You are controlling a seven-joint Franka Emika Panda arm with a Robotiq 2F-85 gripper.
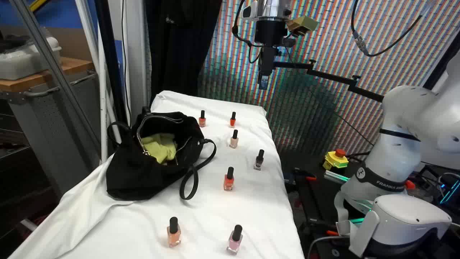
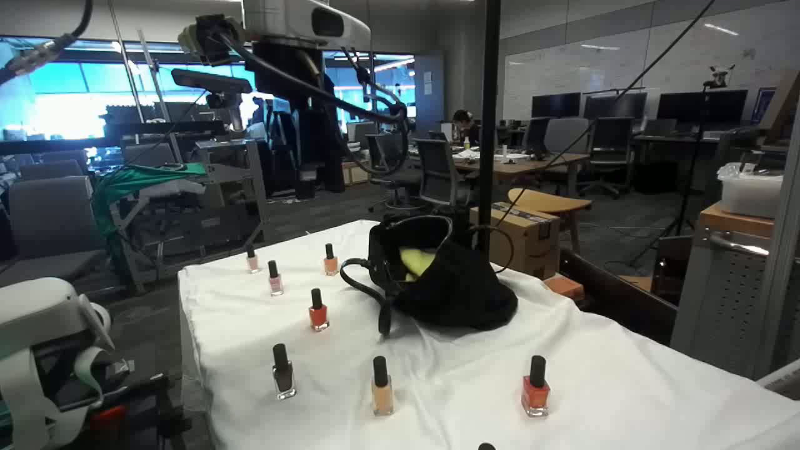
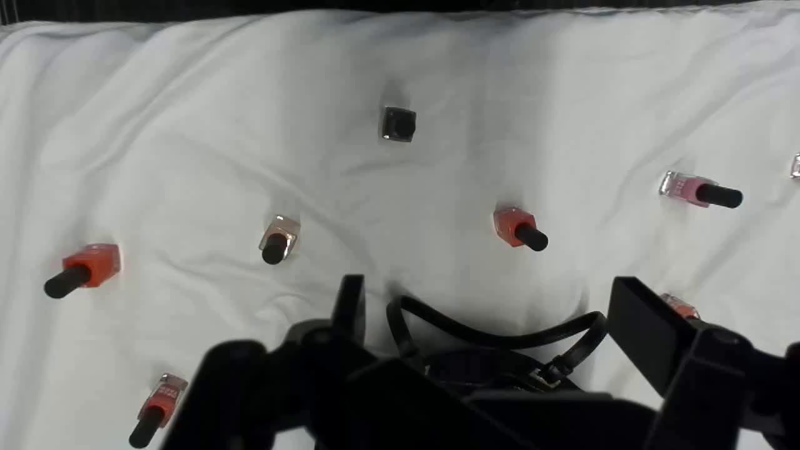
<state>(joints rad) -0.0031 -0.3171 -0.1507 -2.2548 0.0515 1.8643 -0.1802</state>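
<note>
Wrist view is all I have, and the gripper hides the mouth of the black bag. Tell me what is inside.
Observer: A crumpled yellow-green cloth lies in the open black bag; both exterior views show it.
Operator: Something is cut off at my right edge. Describe it.
Observer: In an exterior view it shows whole: a pale bottle, standing upright.
Operator: Now tell me whether I am low or high.
Observer: High. In an exterior view the gripper hangs well above the white sheet.
</note>
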